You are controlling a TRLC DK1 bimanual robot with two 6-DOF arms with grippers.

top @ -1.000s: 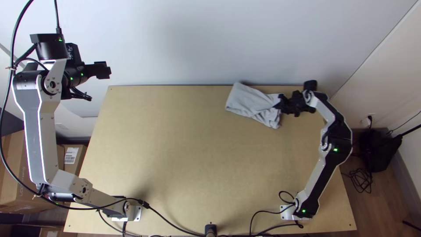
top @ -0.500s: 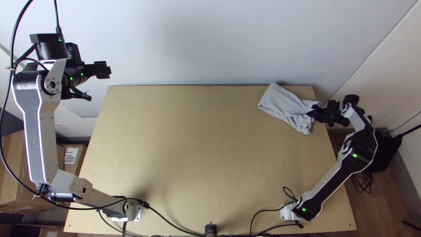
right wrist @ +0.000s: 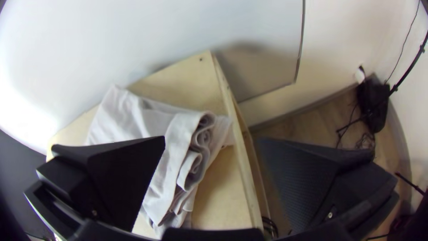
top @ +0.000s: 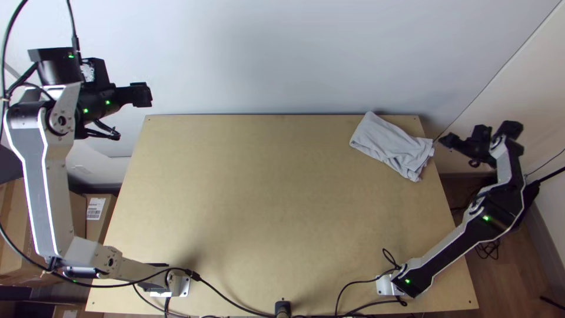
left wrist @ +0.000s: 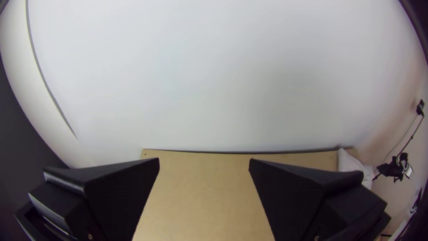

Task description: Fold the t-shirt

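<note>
1. T-shirt: lt grey, folded into a compact bundle, lying at far R corner of tbl; one end reaches tbl's R edge. In R wrist view, that end shows stacked, wavy layers, a bit bunched; rest is flatter w/ soft creases.
2. R gripper: past tbl's R edge in top view, near t-shirt but not touching. R wrist view: fingers spread wide, released, no cloth grasped.
3. L gripper: near tbl's far L corner in top view, well apart from t-shirt. L wrist view: fingers wide apart, released, nothing btwn them.
4. Bkgd: cardboard box beyond tbl's L side; blk cables on near edge.
</note>
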